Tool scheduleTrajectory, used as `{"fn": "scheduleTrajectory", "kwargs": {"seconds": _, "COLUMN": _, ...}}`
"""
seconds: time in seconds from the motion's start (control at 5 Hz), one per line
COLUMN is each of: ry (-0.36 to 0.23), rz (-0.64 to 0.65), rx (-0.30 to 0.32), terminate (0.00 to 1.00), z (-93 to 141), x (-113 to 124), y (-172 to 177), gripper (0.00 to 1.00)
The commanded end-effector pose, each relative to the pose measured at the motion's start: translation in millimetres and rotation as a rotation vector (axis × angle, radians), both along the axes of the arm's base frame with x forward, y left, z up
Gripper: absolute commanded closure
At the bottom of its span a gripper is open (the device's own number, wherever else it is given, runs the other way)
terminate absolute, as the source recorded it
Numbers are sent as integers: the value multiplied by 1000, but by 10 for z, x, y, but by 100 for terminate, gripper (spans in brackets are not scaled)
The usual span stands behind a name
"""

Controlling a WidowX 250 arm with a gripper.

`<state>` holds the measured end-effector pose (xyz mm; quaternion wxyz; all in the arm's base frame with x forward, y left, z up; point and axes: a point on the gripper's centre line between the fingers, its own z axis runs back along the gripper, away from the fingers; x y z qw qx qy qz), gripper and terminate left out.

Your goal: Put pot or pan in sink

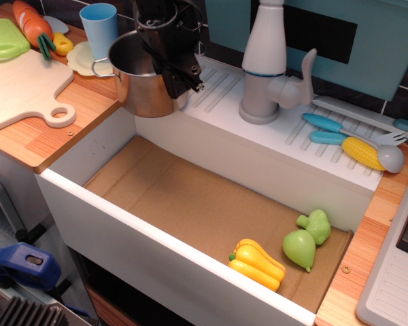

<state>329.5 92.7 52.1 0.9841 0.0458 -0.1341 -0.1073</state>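
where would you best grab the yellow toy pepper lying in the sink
Take the glossy yellow plastic bell pepper across its ribbed body, coming straight down from above. It lies on its side on the brown floor of the white-walled sink, near the front wall, so a side approach is cramped. Close the claw across the narrow width, clear of the green plastic pear.

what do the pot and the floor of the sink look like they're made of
The pot looks like polished stainless steel: its wall is shiny and mirrors the surroundings. The sink floor looks like cardboard: flat, matte brown, with faint crease lines. Its walls are smooth white, perhaps painted board or plastic.
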Motion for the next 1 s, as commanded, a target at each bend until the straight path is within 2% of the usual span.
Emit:
{"fn": "scheduleTrajectory", "kwargs": {"seconds": 0.0, "ry": -61, "rz": 159, "rx": 81, "terminate": 0, "z": 262, "x": -326, "y": -54, "gripper": 100}}
{"fn": "scheduleTrajectory", "kwargs": {"seconds": 0.2, "ry": -61, "rz": 206, "rx": 59, "terminate": 0, "z": 161, "x": -437, "y": -80, "gripper": 100}}
{"fn": "scheduleTrajectory", "kwargs": {"seconds": 0.8, "ry": -139, "rz": 243, "rx": -16, "terminate": 0, "z": -552, "x": -478, "y": -315, "gripper": 100}}
